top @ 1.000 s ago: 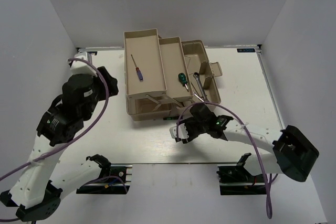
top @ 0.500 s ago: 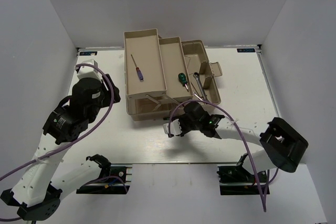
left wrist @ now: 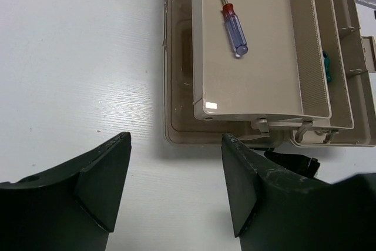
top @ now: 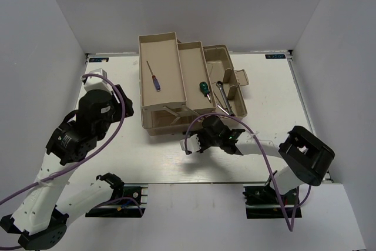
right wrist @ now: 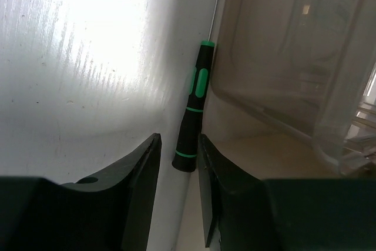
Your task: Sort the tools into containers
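Right pincer (right wrist: 178,143) shifted left; thin screwdriver (right wrist: 195,107) lies just ahead.

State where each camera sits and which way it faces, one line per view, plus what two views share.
Top external: above and behind, looking down on the toolbox; left arm and right arm show.
Left wrist: high, looking down at the toolbox's near corner; open left gripper shows.
Right wrist: low, facing a black-green screwdriver beside the toolbox; right gripper shows.
Shared: top and left wrist both show the blue-handled screwdriver.

A screwdriver (right wrist: 197,107) lies on table (right wrist: 88,57) beside toolbox (right wrist: 276,57).
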You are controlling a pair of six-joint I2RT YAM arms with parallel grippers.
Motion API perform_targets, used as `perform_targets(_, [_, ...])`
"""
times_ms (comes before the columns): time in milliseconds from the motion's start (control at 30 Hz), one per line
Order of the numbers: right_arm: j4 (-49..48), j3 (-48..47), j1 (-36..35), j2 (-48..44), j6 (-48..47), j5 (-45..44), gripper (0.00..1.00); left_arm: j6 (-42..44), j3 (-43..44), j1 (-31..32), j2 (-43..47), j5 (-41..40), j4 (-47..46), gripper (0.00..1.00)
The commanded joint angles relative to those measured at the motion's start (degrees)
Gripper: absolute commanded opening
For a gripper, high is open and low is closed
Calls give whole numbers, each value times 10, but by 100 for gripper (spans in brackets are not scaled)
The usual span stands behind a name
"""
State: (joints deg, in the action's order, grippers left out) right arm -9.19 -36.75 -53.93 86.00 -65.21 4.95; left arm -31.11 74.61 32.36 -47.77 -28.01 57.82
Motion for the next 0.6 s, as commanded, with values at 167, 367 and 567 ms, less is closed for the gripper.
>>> perform_targets(167, [-23,-31,-2,24,-17,-10,38,-5,-2,-3,7,-4,-1,73])
perform_targets(367, [-14,-45,-1,37,-18,-9,39,-5,-2,-3,7,-4,-1,73])
perform_targets(567, [-2,-57,1,51,-20,-11,39,-5,4,-3,7,-9,-1,73])
